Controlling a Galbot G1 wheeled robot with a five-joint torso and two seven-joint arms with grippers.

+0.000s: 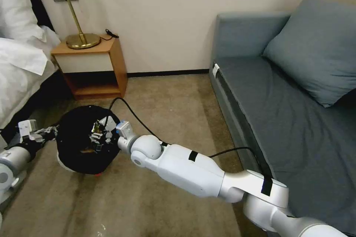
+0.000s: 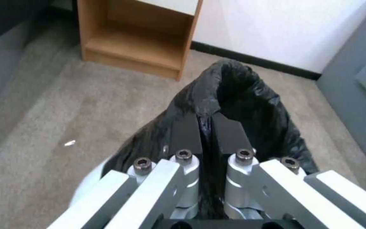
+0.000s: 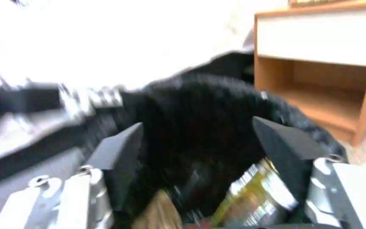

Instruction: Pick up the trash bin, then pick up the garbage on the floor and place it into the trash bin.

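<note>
I see my left pincer [image 2: 205,127] clamped on the black bag rim of the trash bin [image 1: 86,139] above the carpet [image 1: 155,92], while my right pincer [image 1: 99,133], fingers apart, sits over its mouth

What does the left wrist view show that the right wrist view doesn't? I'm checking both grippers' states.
Left wrist view alone: the left gripper shut on the black bag at the trash bin rim, plus a small white scrap on the carpet. Right wrist view alone: the right gripper open over the bin's mouth, with a shiny wrapper lying inside. Both share the black-lined bin and the wooden nightstand.
</note>
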